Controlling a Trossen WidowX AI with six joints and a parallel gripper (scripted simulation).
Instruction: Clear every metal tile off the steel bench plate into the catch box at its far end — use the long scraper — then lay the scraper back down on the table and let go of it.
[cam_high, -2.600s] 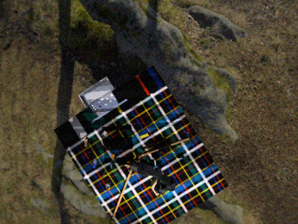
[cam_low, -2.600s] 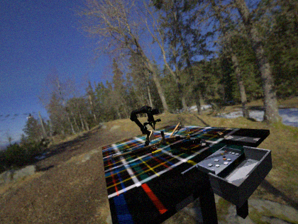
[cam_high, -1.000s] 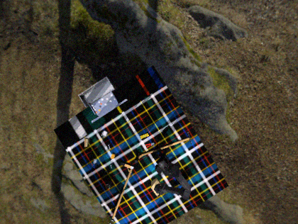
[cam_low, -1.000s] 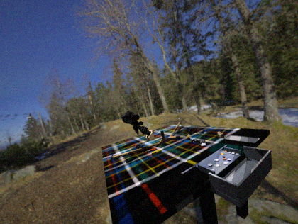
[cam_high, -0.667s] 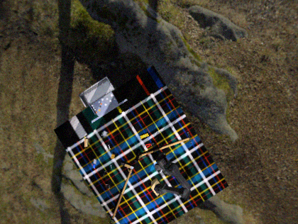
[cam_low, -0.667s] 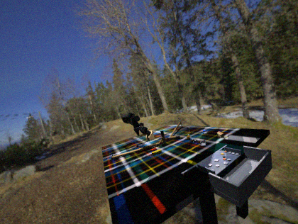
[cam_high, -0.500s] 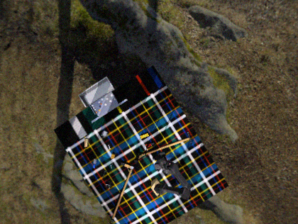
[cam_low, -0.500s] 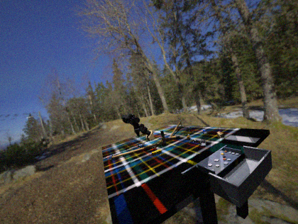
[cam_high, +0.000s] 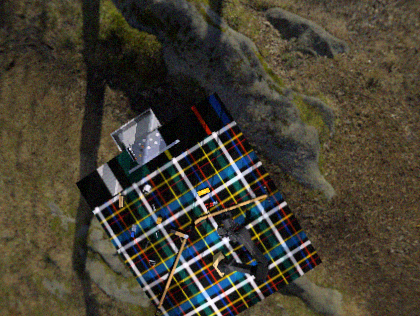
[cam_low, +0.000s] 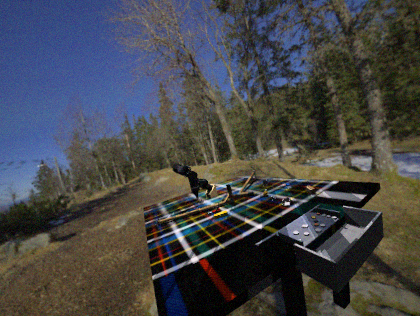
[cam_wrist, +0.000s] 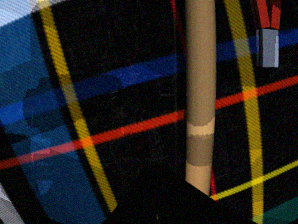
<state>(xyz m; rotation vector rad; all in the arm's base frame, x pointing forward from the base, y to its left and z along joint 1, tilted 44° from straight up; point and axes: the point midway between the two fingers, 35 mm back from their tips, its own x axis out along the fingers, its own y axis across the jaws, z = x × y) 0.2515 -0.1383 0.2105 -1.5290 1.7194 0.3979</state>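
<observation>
The steel plate (cam_high: 159, 139) (cam_low: 300, 230) carries several small white and orange tiles. The grey catch box (cam_high: 131, 121) (cam_low: 350, 262) adjoins its far end; whether tiles lie inside is unclear. Two long wooden-handled tools lie on the cloth. One handle (cam_high: 232, 208) (cam_low: 192, 213) (cam_wrist: 201, 75) has a dark head at its end nearer the middle. The other handle (cam_high: 172, 272) (cam_low: 247, 183) has a pale crosspiece. Which is the scraper I cannot tell for sure. My gripper (cam_wrist: 170, 189) is shut and empty, above the cloth just left of the first handle in the wrist view.
The dark arm (cam_high: 250, 245) (cam_low: 194, 182) stands over the near right part of the table. Red-handled pliers (cam_wrist: 268, 47) and a yellow block (cam_high: 203, 191) (cam_low: 220, 213) lie beyond the first handle. A white nut-like piece (cam_high: 147, 188) and a tan block (cam_high: 121, 201) lie nearer the plate.
</observation>
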